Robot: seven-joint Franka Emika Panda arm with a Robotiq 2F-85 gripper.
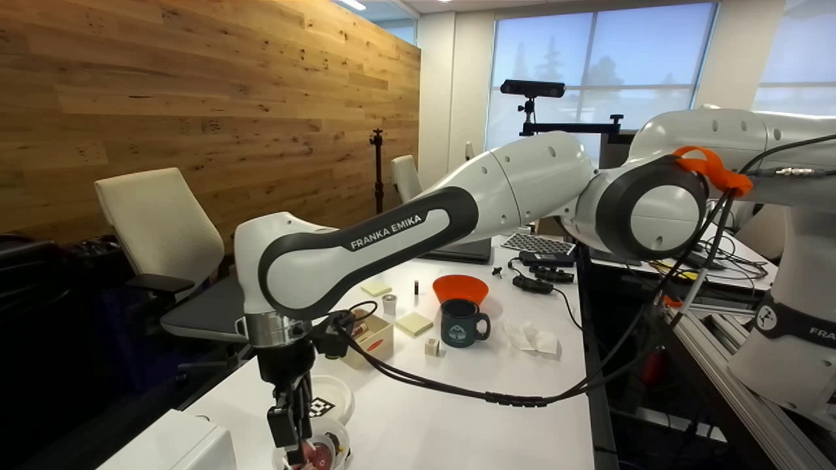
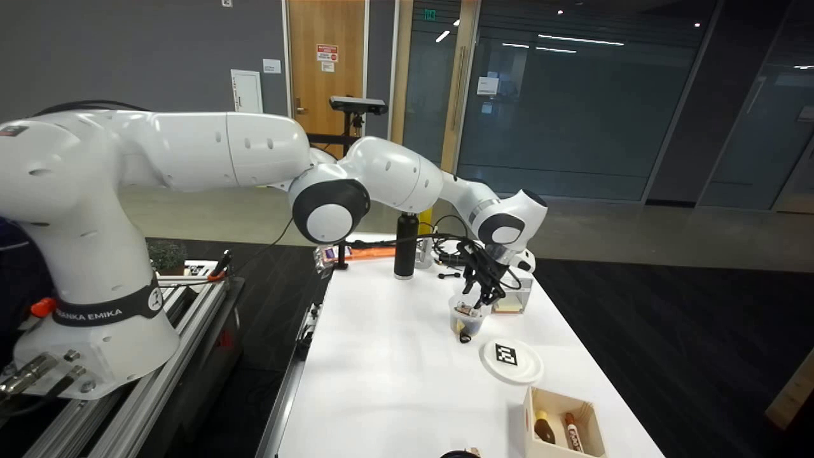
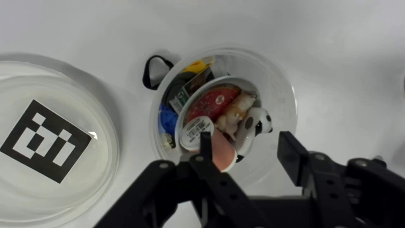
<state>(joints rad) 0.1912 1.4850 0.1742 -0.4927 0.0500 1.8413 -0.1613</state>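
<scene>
Claw (image 3: 246, 144): wide; fingers (image 3: 294, 158) well apart, coming in from six o'clock in the wrist view, nothing gripped.
Tub (image 3: 275, 98): clear, at the fingertips in both exterior views; tips above or inside its rim, cannot tell.
Cup (image 3: 250, 85): white, inside the tub.
Pink piece (image 3: 222, 148): in the cup at six o'clock; one finger overlaps it from the wrist, contact unclear.
Panda (image 3: 248, 134): in the cup near four o'clock, close to the gap between the fingers.
Cup's other pieces: cat figure (image 3: 235, 110) at two, red disc (image 3: 213, 103) toward twelve, barcode label (image 3: 197, 131) at eight.
Outside cup, inside tub: blue piece (image 3: 168, 120) at nine, yellow piece (image 3: 196, 66) at eleven.
Strap (image 3: 146, 74): black loop, just beside the tub at ten.
Plate (image 3: 91, 177): near the tub at nine, bearing a black-and-white square (image 3: 46, 141).
Wooden box (image 1: 382, 346): one o'clock of the tub in an exterior view.
Progress: reach looks nearly made, judging by the claw's place; grip not yet made, cup's pieces unheld.
</scene>
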